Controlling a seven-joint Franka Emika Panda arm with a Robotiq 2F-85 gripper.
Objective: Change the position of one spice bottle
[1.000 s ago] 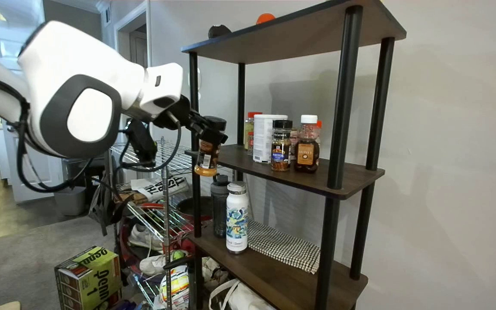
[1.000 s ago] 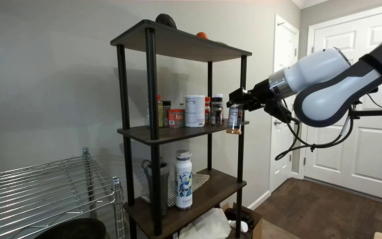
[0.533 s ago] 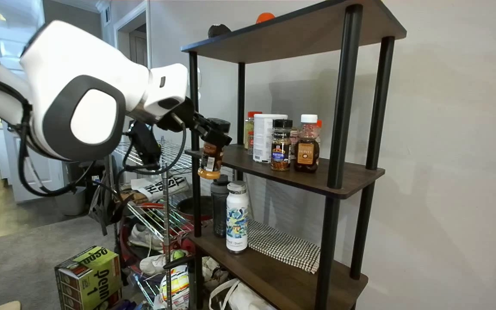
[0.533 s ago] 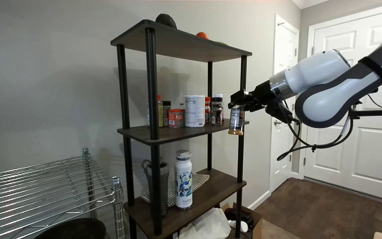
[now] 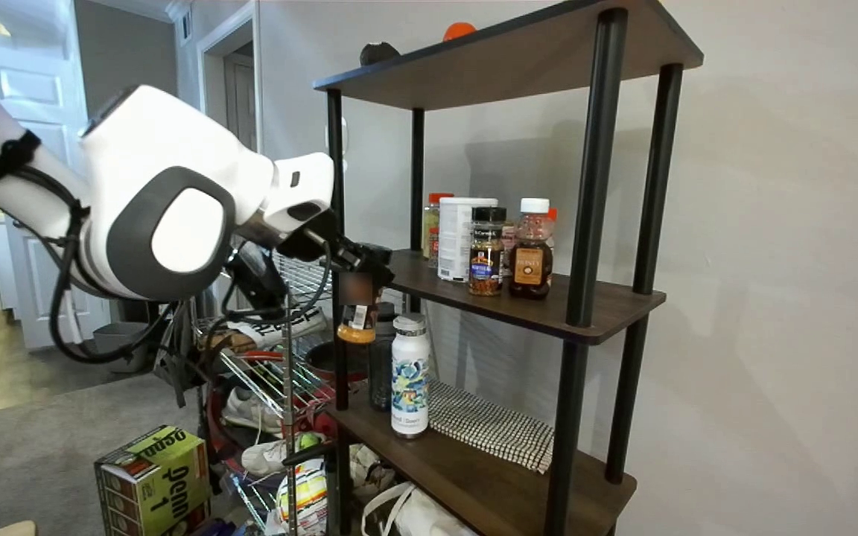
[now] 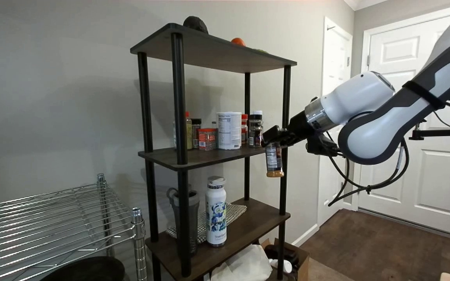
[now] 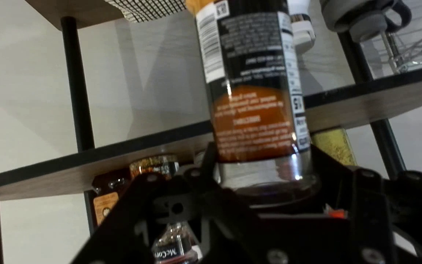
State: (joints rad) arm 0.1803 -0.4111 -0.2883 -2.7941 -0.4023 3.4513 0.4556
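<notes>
- In an exterior view, a white robot arm reached in from the left edge of the frame, black cables looped beneath it.
- At lower left, a green box stood on the grey carpet.
- Left of centre, shoes showed among the bars of a wire rack.
- Near the centre, the jaws were closed on the spice bottle, gripping it near its dark cap. It hung in the air, nearly upright, its base lower in the frame than the middle shelf. It overlapped a black post in the frame; whether the two touched, I could not tell. In the wrist view it filled the upper middle, printed label towards the camera.
- Just right of it and lower, a grey bottle and a white flask stood near each other on the lower shelf, with a checked cloth spread to the right.
- Right of centre, on the middle shelf, stood a white canister, a black-capped jar and a honey bottle.
</notes>
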